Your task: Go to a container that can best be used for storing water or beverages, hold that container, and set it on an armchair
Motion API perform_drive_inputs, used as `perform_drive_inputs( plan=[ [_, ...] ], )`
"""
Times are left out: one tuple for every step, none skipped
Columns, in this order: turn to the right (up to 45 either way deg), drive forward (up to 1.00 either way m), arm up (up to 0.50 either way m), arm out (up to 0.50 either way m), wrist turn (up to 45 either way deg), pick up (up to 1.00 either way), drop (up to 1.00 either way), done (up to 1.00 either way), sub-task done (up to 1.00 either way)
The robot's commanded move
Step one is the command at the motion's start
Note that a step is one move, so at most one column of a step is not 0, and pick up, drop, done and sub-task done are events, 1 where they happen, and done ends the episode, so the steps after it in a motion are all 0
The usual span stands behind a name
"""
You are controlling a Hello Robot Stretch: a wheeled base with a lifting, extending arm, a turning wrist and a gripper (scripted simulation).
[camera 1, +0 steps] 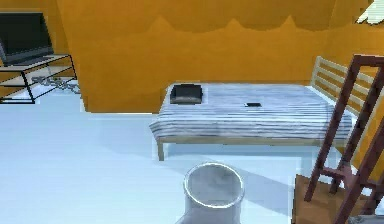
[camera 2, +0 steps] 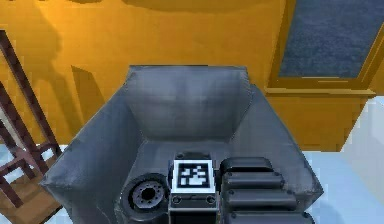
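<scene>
A grey armchair [camera 2: 190,105] with a high back and sloping sides stands against the orange wall in the arm side view. The arm [camera 2: 262,190] rises from that view's bottom edge over the seat, with a white marked square [camera 2: 192,176] at its end. Left of the square sits the gripper's dark round body [camera 2: 148,197], low over the seat cushion. Its far end is hard to make out against the chair, so I cannot tell whether it holds anything.
In the forward view a striped bed [camera 1: 250,120] carries a dark flat thing [camera 1: 186,94] and a small dark item [camera 1: 254,104]. A grey round bin [camera 1: 213,190] stands on the pale floor in front. A TV [camera 1: 24,38] is at the left, a wooden ladder frame [camera 1: 350,120] at the right.
</scene>
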Motion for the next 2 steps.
perform_drive_inputs(
  plan=[
    [0.0, 0.0, 0.0, 0.48, 0.0, 0.0, 0.0, 0.0, 0.0],
    [0.0, 0.0, 0.0, 0.0, 45.0, 0.0, 0.0, 0.0, 0.0]
  ],
)
